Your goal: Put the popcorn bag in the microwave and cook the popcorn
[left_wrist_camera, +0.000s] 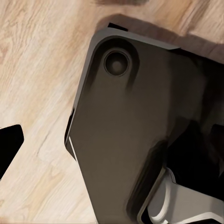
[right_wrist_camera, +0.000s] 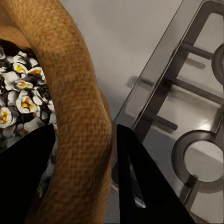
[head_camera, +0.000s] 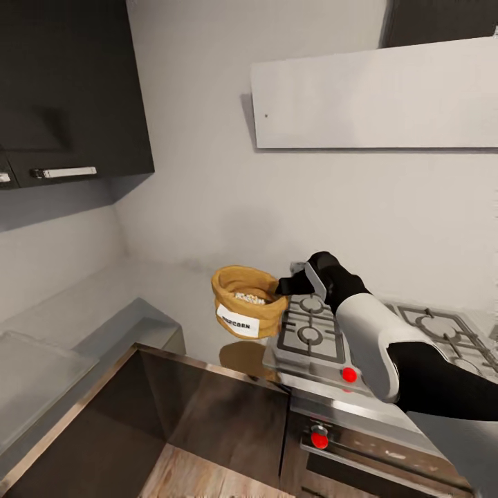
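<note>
I count one popcorn bag (head_camera: pixel 247 301). Two red knobs (head_camera: pixel 349 375) show, and one hob (head_camera: pixel 387 333)

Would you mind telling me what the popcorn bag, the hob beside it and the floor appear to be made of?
The popcorn bag looks like coarse tan burlap: a woven grain shows on its rolled rim, which the right gripper pinches between its jaws. The hob looks like brushed steel with dark metal grates, judging by its grey sheen. The floor looks like pale wood planks, perhaps laminate, given its grain lines.
</note>
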Controlling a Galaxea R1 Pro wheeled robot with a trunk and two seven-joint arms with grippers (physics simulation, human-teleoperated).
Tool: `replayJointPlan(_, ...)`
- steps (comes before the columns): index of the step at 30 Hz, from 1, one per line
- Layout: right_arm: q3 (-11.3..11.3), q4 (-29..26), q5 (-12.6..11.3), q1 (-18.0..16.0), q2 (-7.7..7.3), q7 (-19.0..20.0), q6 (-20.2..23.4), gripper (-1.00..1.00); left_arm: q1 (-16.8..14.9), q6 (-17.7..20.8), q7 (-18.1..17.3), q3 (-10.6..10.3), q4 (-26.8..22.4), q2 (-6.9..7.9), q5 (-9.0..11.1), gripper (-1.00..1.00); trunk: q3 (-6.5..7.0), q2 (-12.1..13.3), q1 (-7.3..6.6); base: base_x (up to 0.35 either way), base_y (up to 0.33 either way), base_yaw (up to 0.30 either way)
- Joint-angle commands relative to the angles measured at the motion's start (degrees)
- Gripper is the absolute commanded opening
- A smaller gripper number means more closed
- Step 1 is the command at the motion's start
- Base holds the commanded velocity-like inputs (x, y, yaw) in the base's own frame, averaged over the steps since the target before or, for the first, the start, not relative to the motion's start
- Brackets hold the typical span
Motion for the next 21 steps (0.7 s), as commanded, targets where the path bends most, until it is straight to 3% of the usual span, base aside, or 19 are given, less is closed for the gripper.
replayJointPlan(1, 0.02, -0.15, 0.29, -0.04, -0.03, 0.26, 0.49, -1.0, -0.01, -0.06, 0.12, -0.06, -0.05, -0.01, 0.25, 1.0, -0.1, -0.08, -0.02, -0.334, 0.0, 0.0)
replayJointPlan(11, 0.02, -0.05, 0.28, -0.04, -0.44, 0.41, 0.27, -1.0, -0.01, -0.06, 0.21, 0.04, 0.1, -0.02, 0.12, 1.0, -0.1, -0.08, -0.02, -0.344, 0.0, 0.0)
replayJointPlan(14, 0.02, -0.08, 0.24, -0.04, -1.53, 0.49, 0.23, -1.0, -0.01, -0.06, 0.21, 0.04, 0.12, -0.02, 0.11, 1.0, -0.1, -0.08, -0.02, -0.345, 0.0, 0.0)
replayJointPlan(17, 0.02, -0.18, 0.03, -0.04, -3.65, 0.58, 0.23, -1.0, -0.01, -0.06, 0.21, 0.04, 0.12, -0.02, 0.11, 1.0, -0.1, -0.08, -0.02, -0.345, 0.0, 0.0)
replayJointPlan(21, 0.02, -0.27, 0.04, -0.04, -4.38, 0.6, 0.63, -1.0, -0.01, -0.06, 0.21, 0.04, 0.12, -0.02, 0.11, 1.0, -0.1, -0.08, -0.02, -0.345, 0.0, 0.0)
